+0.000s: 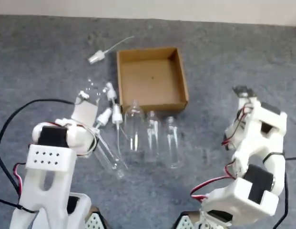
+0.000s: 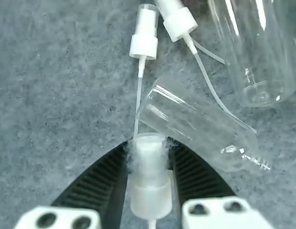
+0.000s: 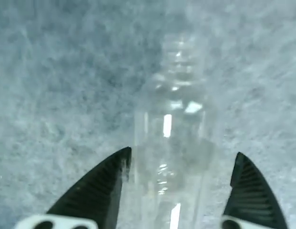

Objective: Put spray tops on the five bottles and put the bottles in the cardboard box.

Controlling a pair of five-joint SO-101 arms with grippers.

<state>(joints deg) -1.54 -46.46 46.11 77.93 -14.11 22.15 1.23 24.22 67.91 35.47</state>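
Closest to the left wrist camera, the left tool [image 2: 148,149] is clamped on a white spray top [image 2: 148,183], its black fingers [image 2: 107,174] pressed against either side of the cap. Just past the fingertips, a clear bottle [image 2: 200,126] lies on its side, tilted, with its threaded neck bare. Beyond it lie two more spray tops [image 2: 144,44] [image 2: 178,21], their thin tubes trailing back toward the tool, and beside them part of a second bottle [image 2: 252,52].

The right tool [image 3: 183,155] is spread wide, one finger on each side of a capless bottle [image 3: 174,109] that lies on the grey tabletop [image 1: 52,47]; whether the fingers touch it cannot be told.

From above, a cardboard box [image 1: 183,78] sits toward the far side of the tabletop. Three bottles [image 1: 133,126] [image 1: 152,136] [image 1: 171,140] lie side by side just outside its near wall, necks pointing at the box. A lone spray top [image 1: 96,57] lies near the box's far left corner
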